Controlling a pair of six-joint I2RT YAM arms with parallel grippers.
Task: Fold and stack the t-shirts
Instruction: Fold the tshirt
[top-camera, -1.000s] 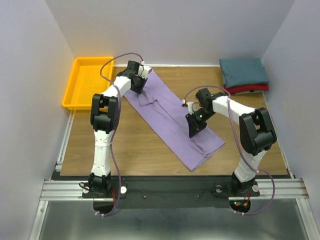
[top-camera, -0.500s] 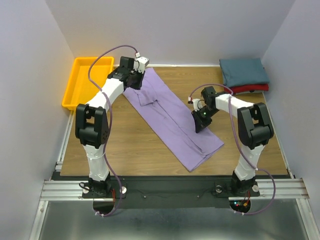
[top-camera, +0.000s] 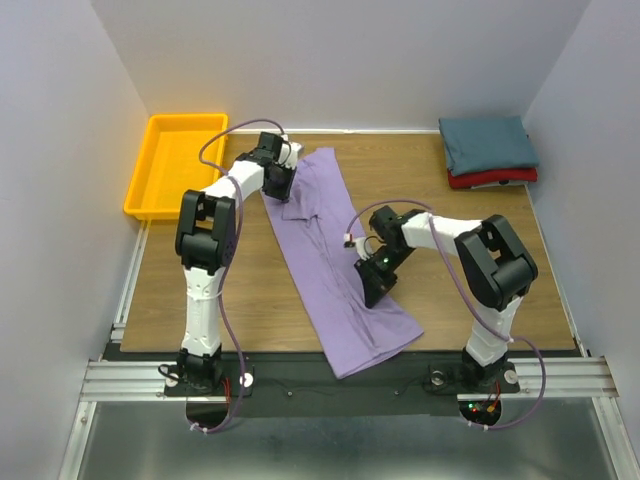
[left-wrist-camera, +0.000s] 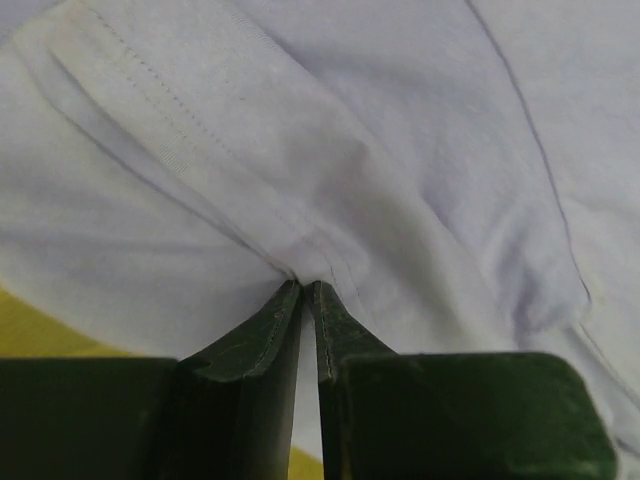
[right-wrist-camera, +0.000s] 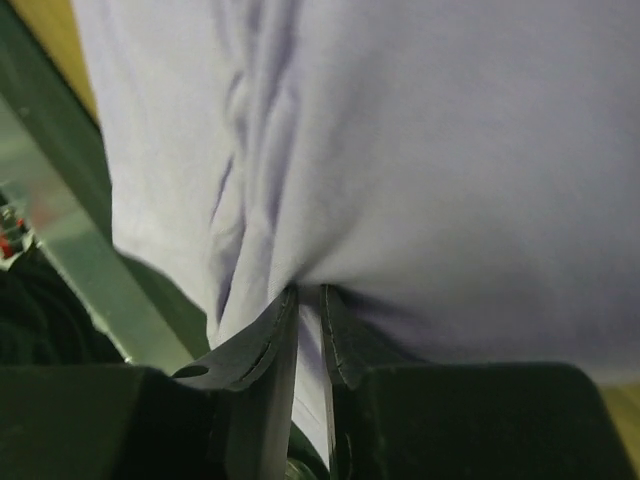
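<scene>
Lavender shirt (top-camera: 325, 215) is pinched in nearly closed jaws: left gripper (left-wrist-camera: 308, 288) at eleven o'clock, right gripper (right-wrist-camera: 308, 292) (lower down) at four o'clock.

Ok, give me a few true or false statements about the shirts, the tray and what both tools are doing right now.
1. The left tool is shut on the purple shirt. True.
2. The right tool hangs open, holding nothing. False: it pinches the purple shirt too.
3. The teal shirt lies on the red shirt. True.
4. The tray holds a shirt. False: no shirt is in it.
</scene>
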